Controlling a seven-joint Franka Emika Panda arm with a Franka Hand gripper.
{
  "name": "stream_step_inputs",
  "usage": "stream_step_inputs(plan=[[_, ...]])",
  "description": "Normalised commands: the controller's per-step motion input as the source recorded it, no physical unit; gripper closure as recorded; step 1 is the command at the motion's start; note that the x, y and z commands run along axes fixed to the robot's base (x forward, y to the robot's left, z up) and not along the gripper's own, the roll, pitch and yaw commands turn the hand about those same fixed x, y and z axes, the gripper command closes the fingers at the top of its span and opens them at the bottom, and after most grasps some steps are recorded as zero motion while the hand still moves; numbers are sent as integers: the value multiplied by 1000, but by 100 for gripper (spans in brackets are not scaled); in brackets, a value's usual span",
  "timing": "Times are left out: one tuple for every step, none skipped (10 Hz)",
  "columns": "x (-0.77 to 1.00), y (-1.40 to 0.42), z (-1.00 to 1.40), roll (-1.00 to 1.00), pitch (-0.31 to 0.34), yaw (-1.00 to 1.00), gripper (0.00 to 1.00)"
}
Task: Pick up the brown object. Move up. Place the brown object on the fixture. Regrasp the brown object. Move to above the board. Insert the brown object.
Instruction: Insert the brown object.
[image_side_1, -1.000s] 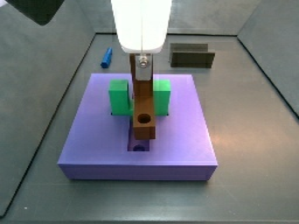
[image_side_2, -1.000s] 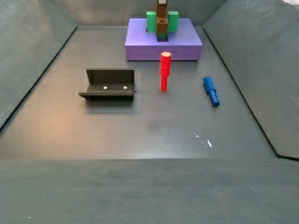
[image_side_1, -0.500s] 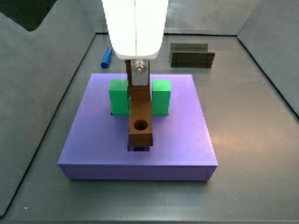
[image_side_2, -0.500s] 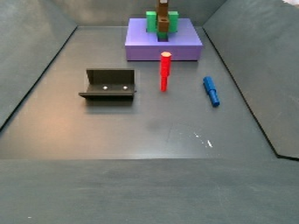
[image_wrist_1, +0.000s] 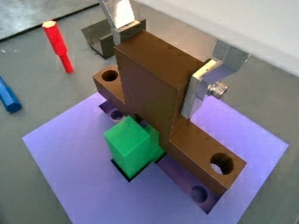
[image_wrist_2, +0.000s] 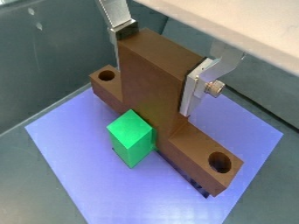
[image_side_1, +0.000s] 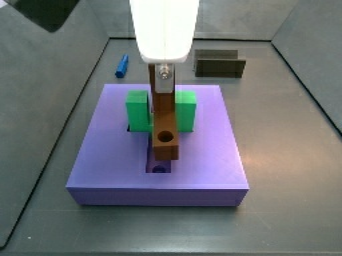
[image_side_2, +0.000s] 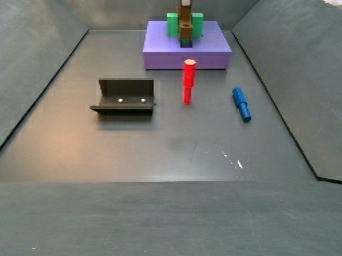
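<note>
The brown object (image_side_1: 163, 122) is held lengthwise above the groove of the board (image_side_1: 214, 160). The gripper (image_wrist_1: 176, 54) is sitting directly above, its 2 silver fingers (image_wrist_2: 201, 86) pinching the object's raised middle. The fixture (image_side_2: 124, 96) is standing well apart on the floor, near a red peg (image_side_2: 190, 81) and a blue piece (image_side_2: 241, 102).

Lab-type robot test cell, possibly simulated. A bare grey floor (image_side_2: 174, 140) is enclosed by low grey walls (image_side_2: 40, 70). Only plain-coloured test pieces are laid out: purple board (image_side_1: 201, 160), dark fixture (image_side_2: 124, 97), red peg (image_side_2: 190, 81), blue peg (image_side_2: 241, 103). The gripper (image_wrist_1: 170, 54) is seen above the board, clamped on the brown object (image_wrist_1: 163, 96).
</note>
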Motion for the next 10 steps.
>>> stream_step_inputs(plan=[[-3, 0, -246, 0, 0, 0, 100], [-46, 0, -289, 0, -19, 0, 100], [-49, -46, -229, 0, -4, 0, 100], [-111, -54, -109, 0, 0, 0, 100], [-203, -60, 0, 0, 0, 0, 100], [-117, -114, 0, -14, -1, 0, 100], [-11, -80, -17, 0, 0, 0, 100], [31, 0, -129, -19, 0, -129, 100], [17, 94, -171, -6, 0, -137, 100], [11, 109, -177, 0, 0, -131, 100]])
